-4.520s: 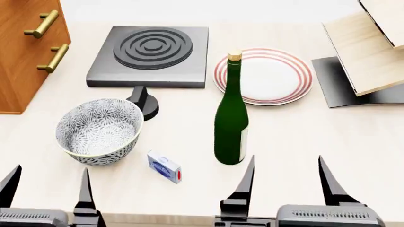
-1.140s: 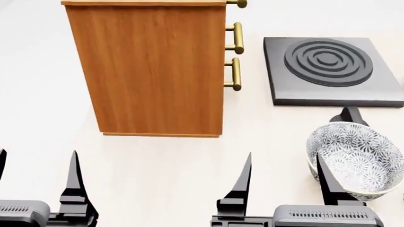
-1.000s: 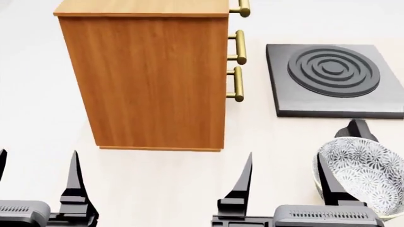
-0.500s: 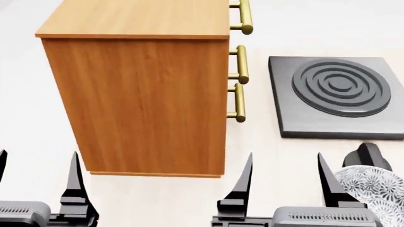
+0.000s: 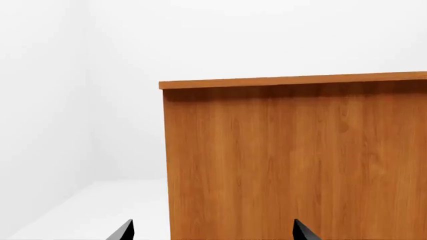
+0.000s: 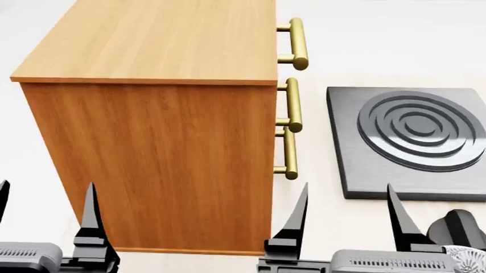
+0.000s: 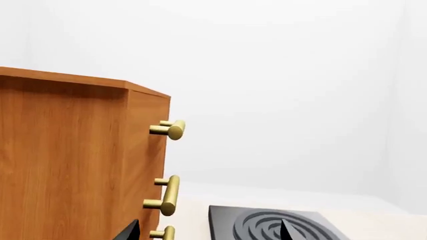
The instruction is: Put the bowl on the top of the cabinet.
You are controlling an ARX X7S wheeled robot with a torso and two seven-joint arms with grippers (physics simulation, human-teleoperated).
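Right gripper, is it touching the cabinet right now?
Apart. In the right wrist view, the right gripper has both fingertips open around empty air, and the cabinet sits farther back beside the brass handles.

Your head cam looked down close over the cabinet [image 6: 152,131]; both wrist cams faced it level (shared).

One cabinet [image 6: 159,153] showing, carrying three brass handles [image 6: 297,44]. One dark square burner plate [image 6: 414,142] sitting on one table [image 6: 322,219]. Two tools showing: left tool [image 6: 42,213], right tool [image 6: 345,213], each presenting two black fingers. One patterned bowl [image 6: 465,257] peeking in at corner.
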